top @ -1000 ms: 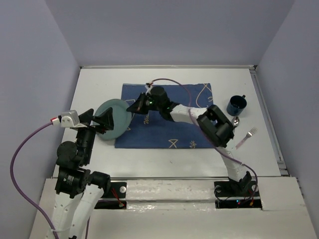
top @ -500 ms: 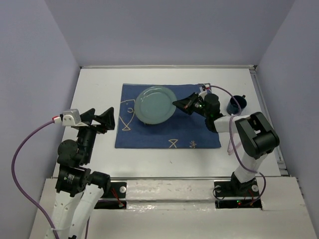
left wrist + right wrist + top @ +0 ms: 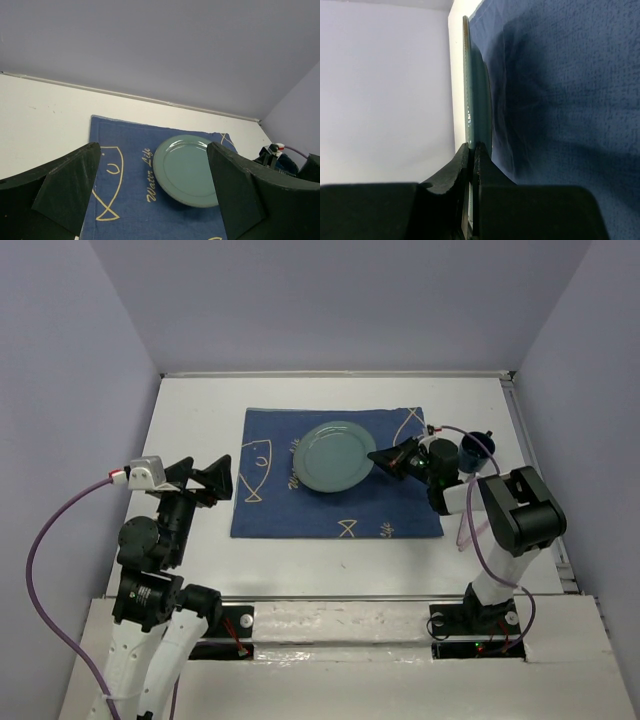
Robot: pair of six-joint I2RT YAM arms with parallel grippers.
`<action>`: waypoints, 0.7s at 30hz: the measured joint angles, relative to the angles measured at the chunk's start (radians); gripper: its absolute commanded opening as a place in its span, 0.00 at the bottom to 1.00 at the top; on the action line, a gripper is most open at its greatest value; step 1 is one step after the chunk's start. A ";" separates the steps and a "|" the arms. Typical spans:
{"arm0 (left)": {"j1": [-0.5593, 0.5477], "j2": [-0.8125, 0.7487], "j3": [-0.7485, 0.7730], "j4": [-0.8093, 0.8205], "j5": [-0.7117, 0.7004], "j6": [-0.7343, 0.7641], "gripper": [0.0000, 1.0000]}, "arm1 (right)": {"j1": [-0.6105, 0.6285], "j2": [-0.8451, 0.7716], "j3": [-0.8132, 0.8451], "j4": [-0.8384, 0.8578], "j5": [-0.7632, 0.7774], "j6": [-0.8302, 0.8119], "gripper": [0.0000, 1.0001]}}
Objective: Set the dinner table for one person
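A green plate [image 3: 333,457] sits over the middle of the dark blue cloth mat [image 3: 270,510] on the white dinner table [image 3: 190,410]. My right gripper [image 3: 377,456] is shut on the plate's right rim; in the right wrist view the plate [image 3: 468,80] shows edge-on between the jaws of that gripper [image 3: 473,148]. My left gripper [image 3: 207,481] is open and empty, left of the mat. In the left wrist view the plate [image 3: 187,170] hangs over the mat [image 3: 125,200] ahead of the gripper [image 3: 150,190].
A dark blue cup [image 3: 474,449] stands right of the mat, just behind my right arm. It also shows in the left wrist view [image 3: 287,164]. The table's side walls close in left and right.
My right gripper has carried the plate from the mat's left edge to its middle. The arm has drawn back to the right. My left arm has hardly moved.
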 measured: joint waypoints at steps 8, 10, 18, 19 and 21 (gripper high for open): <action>0.000 0.003 -0.002 0.000 0.000 0.000 0.99 | -0.001 0.082 0.000 0.031 -0.010 0.001 0.00; 0.000 0.005 -0.002 0.000 0.000 0.000 0.99 | -0.001 0.093 0.000 0.028 -0.009 -0.001 0.00; 0.000 0.005 -0.003 0.000 0.003 0.000 0.99 | -0.001 0.104 -0.005 0.040 -0.009 -0.010 0.00; 0.000 0.005 -0.003 0.000 0.004 0.000 0.99 | -0.001 0.107 -0.011 0.043 -0.008 -0.013 0.00; -0.002 0.005 -0.003 0.000 0.004 0.000 0.99 | -0.001 0.108 -0.022 0.040 -0.009 -0.021 0.00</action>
